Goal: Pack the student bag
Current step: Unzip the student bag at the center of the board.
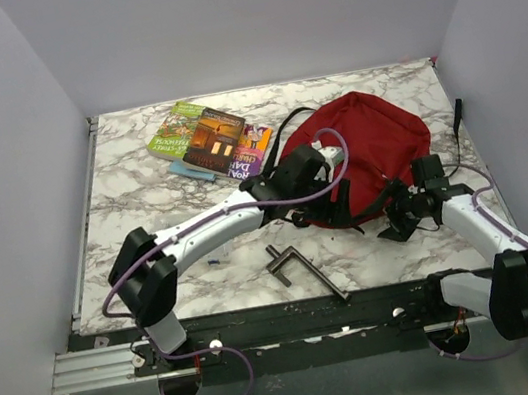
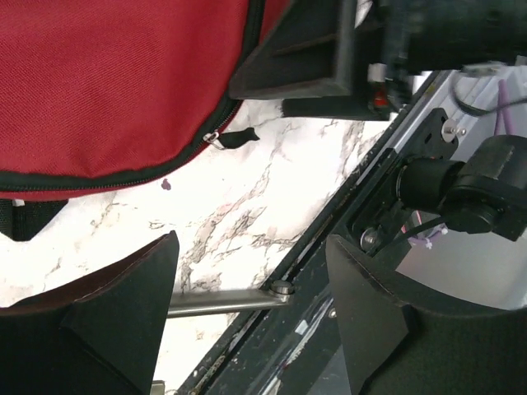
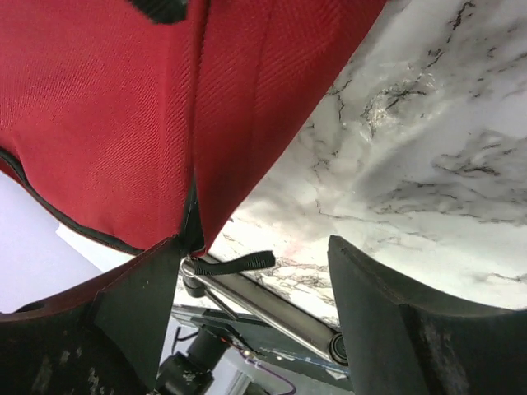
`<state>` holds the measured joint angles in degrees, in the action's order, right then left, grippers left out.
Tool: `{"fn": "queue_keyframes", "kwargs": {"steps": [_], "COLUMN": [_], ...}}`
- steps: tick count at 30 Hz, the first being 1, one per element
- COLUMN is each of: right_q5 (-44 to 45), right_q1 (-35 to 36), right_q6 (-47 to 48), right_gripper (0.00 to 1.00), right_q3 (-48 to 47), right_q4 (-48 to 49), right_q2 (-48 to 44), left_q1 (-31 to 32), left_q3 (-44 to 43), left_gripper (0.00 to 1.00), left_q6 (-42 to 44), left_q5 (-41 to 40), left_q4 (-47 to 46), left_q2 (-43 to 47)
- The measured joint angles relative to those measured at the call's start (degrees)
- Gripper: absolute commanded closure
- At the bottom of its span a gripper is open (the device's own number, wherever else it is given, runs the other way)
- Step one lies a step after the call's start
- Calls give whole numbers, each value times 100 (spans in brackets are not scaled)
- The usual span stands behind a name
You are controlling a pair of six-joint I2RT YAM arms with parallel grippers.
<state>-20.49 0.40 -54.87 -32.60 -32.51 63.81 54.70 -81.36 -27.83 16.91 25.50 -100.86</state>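
— Two hands to report. Finding the left hand [image 2: 251,251] spread wide with nothing between the fingers, raised well over the table [image 2: 247,206] just beside the bag [image 1: 375,133]. Same for the right hand [image 3: 254,247]: apart, gripping nothing, at the bag's near right edge.

— And where to look for the bag?

— Far right of the table, lying flat, with the books [image 1: 214,140] close beside it on the left and not yet packed.

— So which step, at a guess?

— Opening, most likely. Going by the zip pull [image 2: 235,138] lying on the table at the bag's rim, ahead of the left hand. Seeing a black tab in the right wrist view too, by the seam; cannot tell whether the same one. Cannot tell either how far the zip runs shut, and cannot see inside.

— Next move?

— Calls for one hand to hold the fabric down and the other to close on that small tab, then draw it along the track. Thin and floppy, so easy to miss or to pinch together with cloth.

— Anything in the way?

— Only a metal bar [image 1: 302,270] near the table's front edge, below both hands. Best kept clear of.
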Motion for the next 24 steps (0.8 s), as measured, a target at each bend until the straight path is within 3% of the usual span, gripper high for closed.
{"fn": "queue_keyframes", "kwargs": {"steps": [6, 9, 12, 16, 20, 24], "right_q5": [-376, -570, -640, -728, -739, -699], "right_q1": [0, 0, -2, -2, -2, -2], "right_q6": [-560, -728, -813, -828, -673, -496], "right_gripper": [56, 83, 99, 99, 99, 99], "right_q3": [354, 363, 363, 317, -122, -448], "right_q4": [994, 1351, 1497, 1486, 1088, 780], "right_q2": [544, 680, 673, 693, 896, 938], "left_q1": [205, 238, 289, 555, 1021, 1403], "left_q3": [885, 1497, 1860, 1843, 1779, 1681], "left_gripper": [27, 32, 32, 25, 15, 21], "left_q6": [-227, -391, -476, -299, 442, 1244], "left_q5": [-328, -409, -651, -1362, -2310, -2852], "left_q4": [-809, -1519, -1915, -2428, -2830, -3003], "left_q2": [660, 745, 721, 494, 275, 122]}}
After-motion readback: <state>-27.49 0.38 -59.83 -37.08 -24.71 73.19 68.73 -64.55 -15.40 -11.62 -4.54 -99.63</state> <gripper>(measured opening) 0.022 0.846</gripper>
